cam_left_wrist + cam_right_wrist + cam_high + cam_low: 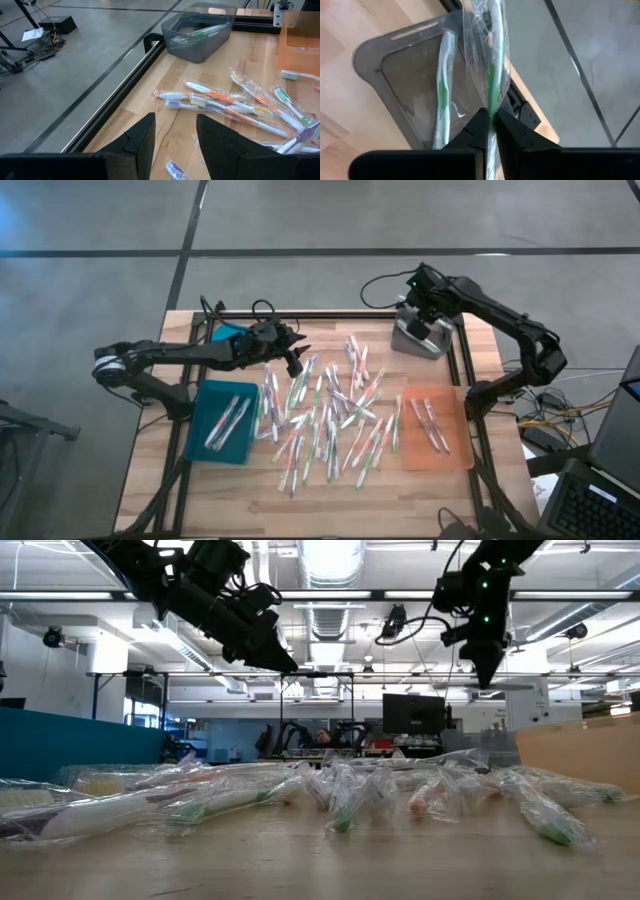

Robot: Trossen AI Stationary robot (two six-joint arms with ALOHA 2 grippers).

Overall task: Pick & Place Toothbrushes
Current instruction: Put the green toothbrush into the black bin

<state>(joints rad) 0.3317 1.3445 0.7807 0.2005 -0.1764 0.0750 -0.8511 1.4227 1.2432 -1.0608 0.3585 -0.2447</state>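
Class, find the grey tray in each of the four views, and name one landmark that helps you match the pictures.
High view: grey tray at the table's far right, under the right gripper.
Low view: not identifiable.
Left wrist view: far end of the table, a green toothbrush inside.
Right wrist view: directly below the gripper.
Shared landmark: the green toothbrush lying in it.

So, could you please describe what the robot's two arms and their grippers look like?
Both arms are dark and slim with jointed links. The left arm has a pale grey joint cap, the right arm shows green lights. Black cables loop behind them. The grippers' fingers are black, angular wedges.
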